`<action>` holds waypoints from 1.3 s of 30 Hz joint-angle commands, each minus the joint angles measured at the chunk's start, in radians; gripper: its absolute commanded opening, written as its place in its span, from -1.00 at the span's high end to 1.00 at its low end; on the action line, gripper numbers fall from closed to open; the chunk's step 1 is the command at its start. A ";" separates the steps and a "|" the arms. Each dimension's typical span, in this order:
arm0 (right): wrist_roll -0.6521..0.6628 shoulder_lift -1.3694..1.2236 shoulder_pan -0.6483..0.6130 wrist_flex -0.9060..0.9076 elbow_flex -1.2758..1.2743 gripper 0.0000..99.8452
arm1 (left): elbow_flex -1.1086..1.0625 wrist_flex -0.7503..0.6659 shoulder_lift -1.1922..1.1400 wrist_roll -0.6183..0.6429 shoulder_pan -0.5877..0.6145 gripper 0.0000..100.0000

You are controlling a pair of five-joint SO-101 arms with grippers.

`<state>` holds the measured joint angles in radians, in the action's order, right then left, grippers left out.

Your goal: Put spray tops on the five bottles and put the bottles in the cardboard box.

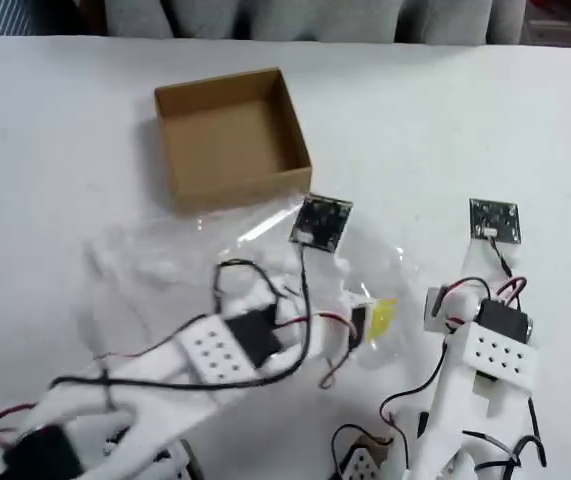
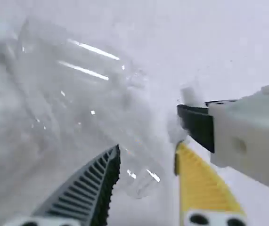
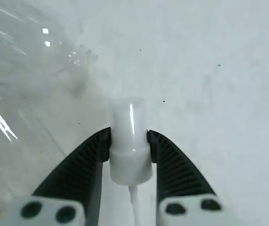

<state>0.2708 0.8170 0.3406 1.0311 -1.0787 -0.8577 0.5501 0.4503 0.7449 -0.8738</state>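
Likely, with right gripper (image 3: 128, 135) pinching a top (image 3: 129, 157) and left gripper (image 2: 146, 153) gaping empty, the unheld bottle (image 2: 80, 94) skids away.

Plastic bag (image 1: 160, 275) lies before the cardboard box (image 1: 237, 188).

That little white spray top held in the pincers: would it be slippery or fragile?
Probably very light: the spray top is small, thin plastic. Its smooth, round sides could slip in the right gripper. The thin tube beneath looks bendy, not brittle.
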 commanded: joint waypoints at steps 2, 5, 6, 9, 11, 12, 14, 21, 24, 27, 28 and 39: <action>-0.009 0.019 -0.018 -0.016 0.005 0.97 | 0.120 -0.046 -0.280 0.198 0.025 0.37; -0.009 0.019 -0.036 -0.016 0.005 0.97 | 0.212 0.048 -0.357 0.232 0.074 0.37; -0.009 0.019 -0.036 -0.016 0.005 0.97 | 0.233 0.080 -0.367 0.236 0.085 0.37; -0.008 0.019 -0.036 -0.016 0.005 0.97 | 0.272 0.126 -0.392 0.236 0.096 0.37; -0.008 0.019 -0.036 -0.016 0.005 0.97 | 0.279 0.120 -0.418 0.236 0.096 0.37; -0.008 0.019 -0.036 -0.016 0.005 0.97 | 0.282 0.106 -0.437 0.236 0.096 0.37; -0.008 0.019 -0.036 -0.016 0.005 0.97 | 0.302 0.100 -0.479 0.236 0.096 0.37; -0.008 0.019 -0.038 -0.016 0.005 0.97 | 0.377 0.101 -0.599 0.239 0.113 0.37; 0.011 0.019 -0.047 -0.016 0.005 0.97 | 0.400 0.101 -0.631 0.264 0.134 0.37; 0.018 0.019 -0.079 -0.015 -0.008 0.97 | 0.413 0.101 -0.667 0.264 0.136 0.38; 0.018 0.019 -0.087 -0.015 -0.011 0.97 | 0.420 0.101 -0.679 0.262 0.133 0.38; 0.018 0.019 -0.088 -0.015 -0.012 0.97 | 0.433 0.094 -0.704 0.160 0.093 0.85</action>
<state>0.2770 0.8170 0.2639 1.0280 -1.1017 -0.4634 0.6544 -0.2509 0.9628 -0.7679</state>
